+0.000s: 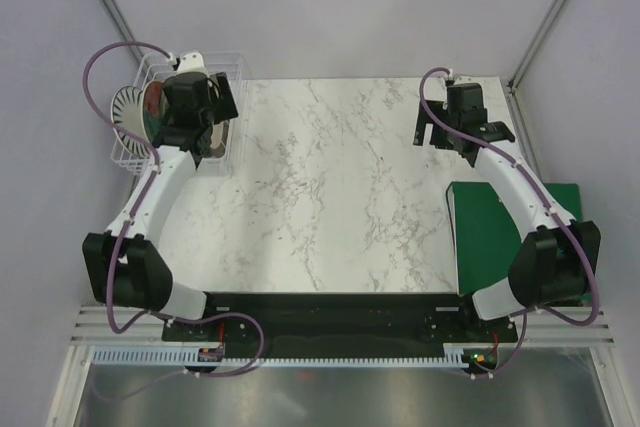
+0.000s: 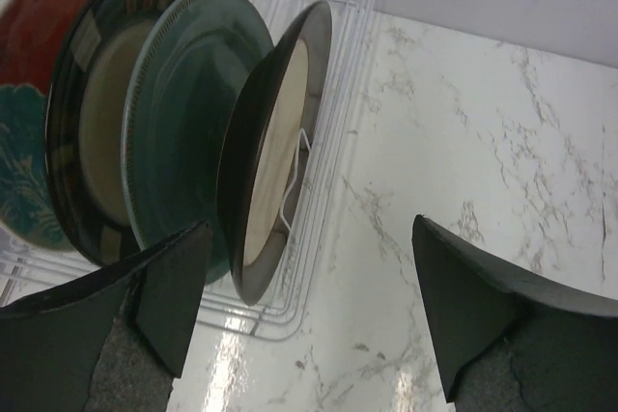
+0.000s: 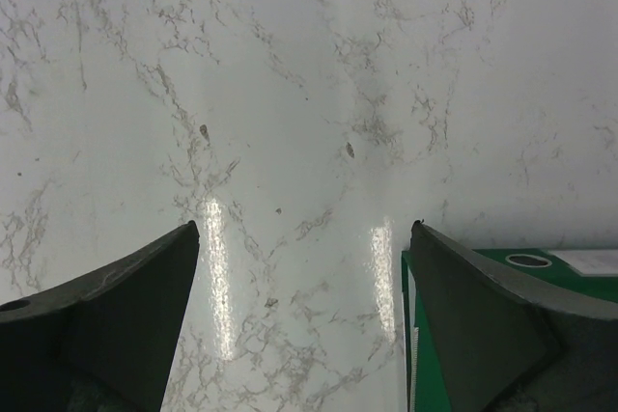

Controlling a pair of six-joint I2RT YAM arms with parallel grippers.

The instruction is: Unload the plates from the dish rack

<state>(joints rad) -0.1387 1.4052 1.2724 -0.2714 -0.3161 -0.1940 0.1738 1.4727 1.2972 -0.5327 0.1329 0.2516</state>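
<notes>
The white wire dish rack [image 1: 229, 60] stands at the table's far left. Several plates stand upright in it: a white one with black stripes [image 1: 125, 107], then red with teal flowers [image 2: 29, 94], black-rimmed cream [image 2: 97, 113], grey-teal [image 2: 188, 103] and beige-centred brown [image 2: 275, 142]. My left gripper [image 2: 309, 229] hovers open over the rack's right end [image 2: 338, 74]. The brown plate's lower rim sits between the fingers, close to the left one, and I see no contact. From above, the left gripper [image 1: 205, 122] hides most plates. My right gripper [image 3: 304, 229] is open over bare marble.
A flat green board [image 1: 500, 237] lies at the near right, under the right arm; its corner [image 3: 579, 277] shows beside the right finger. The right gripper [image 1: 440, 137] sits at the far right. Grey walls and frame posts close in the back and sides.
</notes>
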